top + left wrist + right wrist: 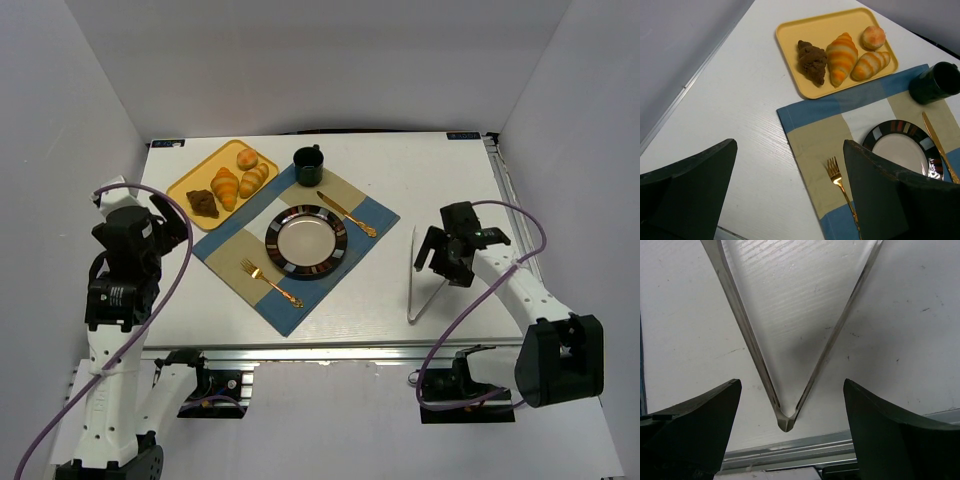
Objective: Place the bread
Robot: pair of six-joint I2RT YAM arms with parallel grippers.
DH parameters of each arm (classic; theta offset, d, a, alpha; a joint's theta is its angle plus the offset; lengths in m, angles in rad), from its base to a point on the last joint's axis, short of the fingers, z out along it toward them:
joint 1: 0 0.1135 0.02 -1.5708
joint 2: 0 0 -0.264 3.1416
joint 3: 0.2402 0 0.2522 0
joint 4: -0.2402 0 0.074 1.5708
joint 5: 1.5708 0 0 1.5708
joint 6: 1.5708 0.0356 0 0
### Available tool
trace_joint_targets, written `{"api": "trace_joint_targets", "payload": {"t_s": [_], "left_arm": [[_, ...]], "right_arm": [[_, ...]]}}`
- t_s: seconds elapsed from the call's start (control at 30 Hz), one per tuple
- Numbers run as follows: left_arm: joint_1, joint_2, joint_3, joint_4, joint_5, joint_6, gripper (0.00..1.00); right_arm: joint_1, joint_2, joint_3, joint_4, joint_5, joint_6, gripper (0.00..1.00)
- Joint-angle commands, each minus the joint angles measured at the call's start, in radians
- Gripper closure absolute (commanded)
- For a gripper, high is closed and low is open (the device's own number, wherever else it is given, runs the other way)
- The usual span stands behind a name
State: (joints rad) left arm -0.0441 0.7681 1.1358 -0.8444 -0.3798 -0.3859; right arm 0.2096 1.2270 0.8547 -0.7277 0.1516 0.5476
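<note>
Left wrist bread, right wrist tongs

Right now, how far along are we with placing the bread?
Nothing is done yet: the croissant lies on the yellow tray and the plate is bare. In hand: the right hand is open above the tongs, which lie ungripped on the table. The left hand is open and empty. Left: grip the tongs, lift the croissant, probably onto the plate.

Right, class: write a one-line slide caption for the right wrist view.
Open right end effector frames the hinged end of metal tongs lying spread on the white table.
</note>
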Motion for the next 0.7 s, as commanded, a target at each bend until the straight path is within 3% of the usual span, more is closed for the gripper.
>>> {"api": "trace_joint_targets", "payload": {"t_s": [0.0, 0.33, 0.67], "left_arm": [[-0.002, -0.006, -0.004, 0.001, 0.007, 0.033, 0.02], [-0.002, -0.016, -0.022, 0.007, 0.002, 0.061, 0.02], [-0.008, -0.015, -0.022, 0.001, -0.007, 0.081, 0.02]], "right_arm": [[0.040, 0.011, 0.001, 0.024, 0.055, 0.061, 0.11], [0.186, 0.029, -0.091, 0.027, 0.170, 0.202, 0.11], [0.215, 0.072, -0.181, 0.157, 0.186, 0.247, 0.11]]}}
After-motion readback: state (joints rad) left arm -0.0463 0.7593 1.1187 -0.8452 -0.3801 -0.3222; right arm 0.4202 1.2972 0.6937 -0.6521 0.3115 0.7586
